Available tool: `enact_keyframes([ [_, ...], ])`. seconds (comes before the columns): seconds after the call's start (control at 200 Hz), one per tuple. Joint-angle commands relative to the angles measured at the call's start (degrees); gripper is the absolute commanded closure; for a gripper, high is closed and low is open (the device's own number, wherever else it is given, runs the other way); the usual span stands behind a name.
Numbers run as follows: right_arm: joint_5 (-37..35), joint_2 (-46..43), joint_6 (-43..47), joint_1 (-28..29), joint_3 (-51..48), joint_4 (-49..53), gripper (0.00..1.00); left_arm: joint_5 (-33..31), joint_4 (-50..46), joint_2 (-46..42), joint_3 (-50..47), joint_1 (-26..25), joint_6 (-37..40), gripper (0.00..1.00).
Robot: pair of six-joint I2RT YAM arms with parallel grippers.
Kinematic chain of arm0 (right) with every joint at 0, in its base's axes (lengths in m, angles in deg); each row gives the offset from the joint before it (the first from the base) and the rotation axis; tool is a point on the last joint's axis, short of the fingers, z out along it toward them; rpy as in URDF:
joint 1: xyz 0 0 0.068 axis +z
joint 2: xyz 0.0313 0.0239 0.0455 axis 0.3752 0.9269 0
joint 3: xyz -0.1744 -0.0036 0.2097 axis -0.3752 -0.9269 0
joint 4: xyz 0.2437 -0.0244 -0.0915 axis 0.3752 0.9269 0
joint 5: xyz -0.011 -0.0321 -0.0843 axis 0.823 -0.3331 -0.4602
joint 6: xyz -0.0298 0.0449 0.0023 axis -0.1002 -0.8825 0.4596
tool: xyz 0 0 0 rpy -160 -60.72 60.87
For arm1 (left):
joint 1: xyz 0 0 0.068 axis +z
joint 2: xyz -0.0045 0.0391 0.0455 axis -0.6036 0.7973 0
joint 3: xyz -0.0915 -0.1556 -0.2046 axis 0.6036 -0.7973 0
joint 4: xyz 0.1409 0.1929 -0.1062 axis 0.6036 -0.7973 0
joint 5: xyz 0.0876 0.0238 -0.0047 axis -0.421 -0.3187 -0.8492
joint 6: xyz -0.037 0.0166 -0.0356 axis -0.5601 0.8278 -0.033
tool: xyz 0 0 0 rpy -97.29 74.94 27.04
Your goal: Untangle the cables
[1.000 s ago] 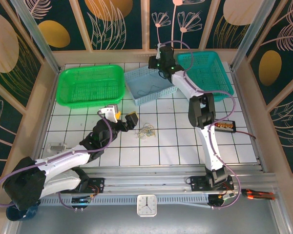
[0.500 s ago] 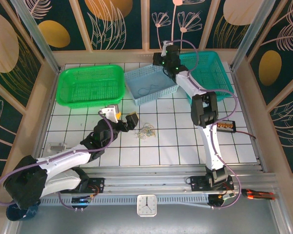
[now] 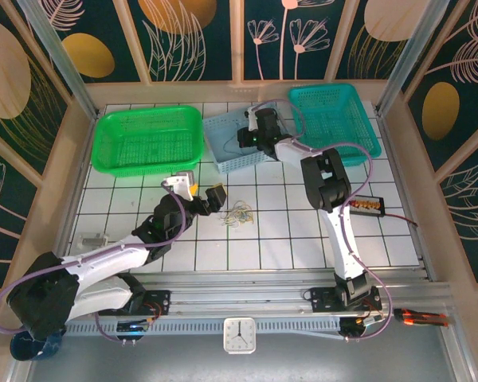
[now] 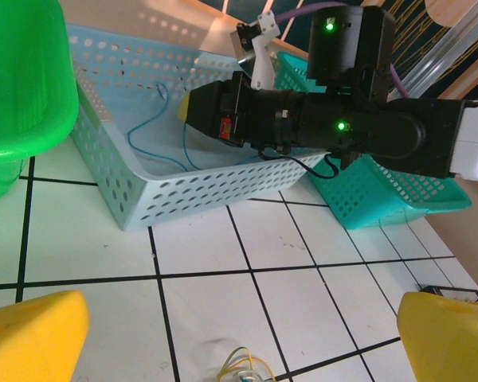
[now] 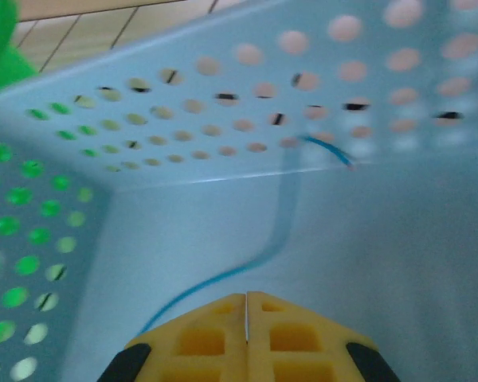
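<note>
While the right fingers [image 5: 197, 344] sit closed in the blue basket [image 3: 221, 127] beside a blue wire [image 5: 223, 274], the tangled cables [image 3: 239, 215] lie on the surface at four o'clock from the open, empty left fingers [image 4: 32, 338], which are nearer.

Right end effector [image 5: 247, 306] occupies the pale-blue basket [image 4: 167, 199].

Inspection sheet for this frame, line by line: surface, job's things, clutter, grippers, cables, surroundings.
Surface: white tiled table, dark grid lines.
Job's things: tangle of thin wires on the tiles; one blue wire in the light blue basket.
Clutter: green basket, teal basket, connector board, clock.
Grippers: left gripper open, near the tangle; right gripper shut, inside the light blue basket.
Cables: lilac hoses along the arms.
Surroundings: dark patterned wall panels.
</note>
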Motion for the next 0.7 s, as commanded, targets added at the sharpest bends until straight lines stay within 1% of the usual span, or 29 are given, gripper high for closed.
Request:
enact_keyframes([
  [0.0,0.6,-5.9,2.2,1.2,-0.8,-0.6,0.85,0.4,1.5,0.5,1.3,-0.1,-0.8,0.01],
  [0.07,-0.1,-7.2,2.4,1.5,-0.9,0.3,0.66,0.3,1.6,0.5,1.3,-0.1,-0.6,0.01],
  [0.105,-0.3,-8.0,2.6,1.5,-0.6,0.7,0.59,0.4,1.6,0.4,1.4,-0.1,-0.5,0.01],
  [0.15,-0.6,-9.0,2.6,1.4,0.2,1.6,0.53,0.4,1.6,0.3,1.4,-0.1,-0.4,0.01],
  [0.225,-0.8,-10.7,2.7,1.4,2.1,3.4,0.46,0.4,1.7,0.0,1.5,0.0,-0.3,0.01],
  [0.345,-1.2,-13.3,2.2,1.3,4.9,6.2,0.41,0.0,1.8,-0.6,1.5,-0.1,0.0,0.01],
  [0.465,-2.1,-17.2,0.9,1.2,4.5,7.9,0.39,-0.5,1.8,-1.3,1.5,0.0,0.7,0.01],
  [0.56,-3.2,-21.9,-0.4,1.2,0.6,7.7,0.39,-0.4,1.8,-1.7,1.6,0.0,1.3,0.01],
  [0.696,-4.4,-30.1,-3.0,1.1,-8.9,6.5,0.38,1.1,1.9,-1.0,1.9,-0.1,1.8,0.01],
])
